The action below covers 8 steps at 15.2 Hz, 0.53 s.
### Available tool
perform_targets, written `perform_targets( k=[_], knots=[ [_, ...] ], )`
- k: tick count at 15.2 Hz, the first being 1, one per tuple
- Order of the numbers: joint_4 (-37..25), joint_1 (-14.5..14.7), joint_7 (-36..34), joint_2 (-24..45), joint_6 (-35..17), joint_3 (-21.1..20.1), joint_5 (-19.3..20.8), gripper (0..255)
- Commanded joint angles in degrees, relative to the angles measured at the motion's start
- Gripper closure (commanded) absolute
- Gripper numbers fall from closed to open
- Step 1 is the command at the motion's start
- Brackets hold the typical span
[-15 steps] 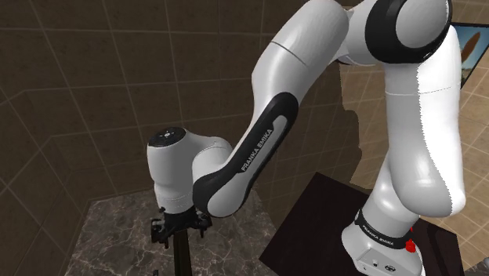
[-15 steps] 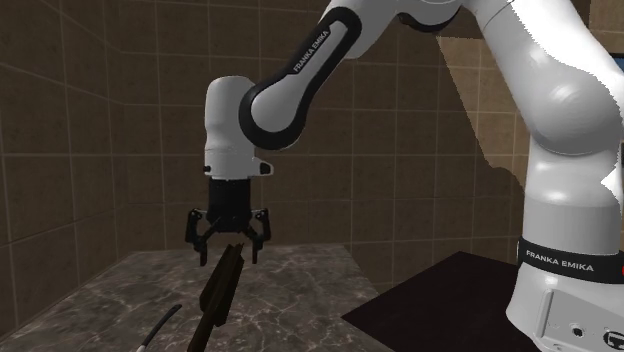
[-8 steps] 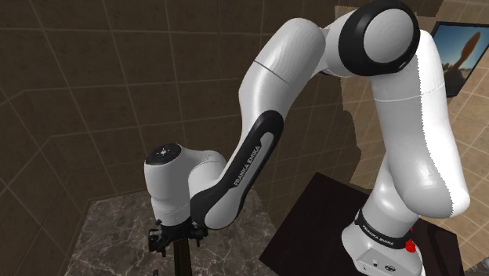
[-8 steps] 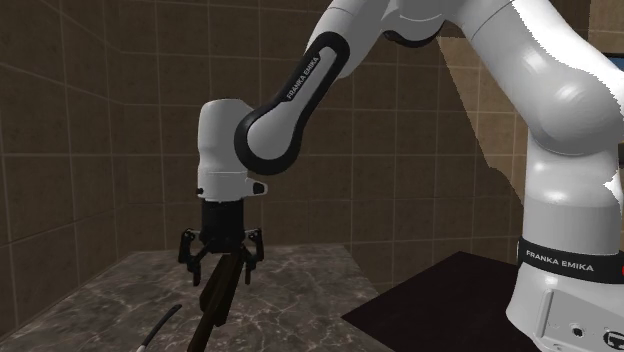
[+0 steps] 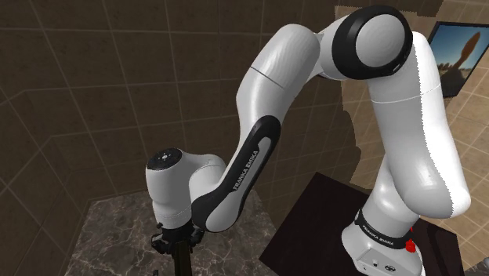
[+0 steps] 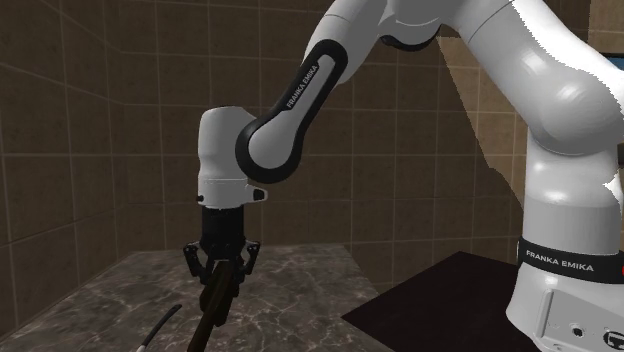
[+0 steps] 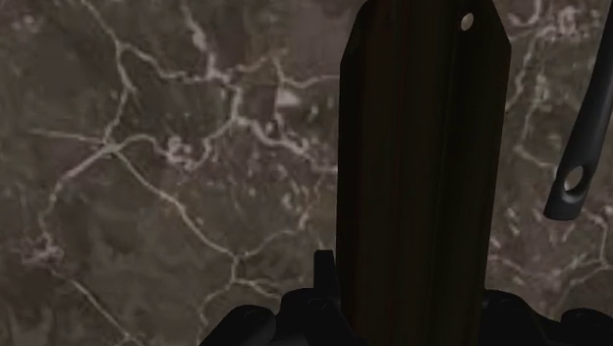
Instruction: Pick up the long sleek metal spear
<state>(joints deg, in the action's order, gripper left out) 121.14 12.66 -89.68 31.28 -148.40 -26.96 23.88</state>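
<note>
The spear is a long, flat, dark brown shaft (image 6: 209, 318) that rises at a slant from the marble counter (image 6: 300, 290). My black gripper (image 6: 221, 268) points straight down over its upper end, fingers drawn in and shut on it. From the shoulder view the gripper (image 5: 179, 239) sits low at the picture's bottom edge with the shaft (image 5: 182, 263) running down from it. Seen from the wrist, the shaft (image 7: 422, 167) runs away from the hand with a small hole near its far tip. One finger (image 7: 322, 270) presses against its side.
A second slim dark handle (image 7: 580, 147) with a hole at its end lies on the marble beside the spear, also seen as a curved dark handle (image 6: 160, 328). Brown tiled walls (image 6: 100, 120) close in behind the counter. The dark stand top (image 6: 440, 300) lies beside the arm's base.
The hand has come down over the spear's upper end, and the fingers, spread wide a second ago, have closed in on the shaft.
</note>
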Motion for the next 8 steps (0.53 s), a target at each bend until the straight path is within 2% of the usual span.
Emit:
perform_targets(
  k=[1,5,8],
  knots=[
    [0.0,0.0,0.0,0.1,0.0,0.0,0.0,255],
    [0.0,0.0,0.0,0.1,0.0,0.0,0.0,255],
    [0.4,-1.0,0.9,-1.9,1.5,-1.3,-1.4,255]
  ],
)
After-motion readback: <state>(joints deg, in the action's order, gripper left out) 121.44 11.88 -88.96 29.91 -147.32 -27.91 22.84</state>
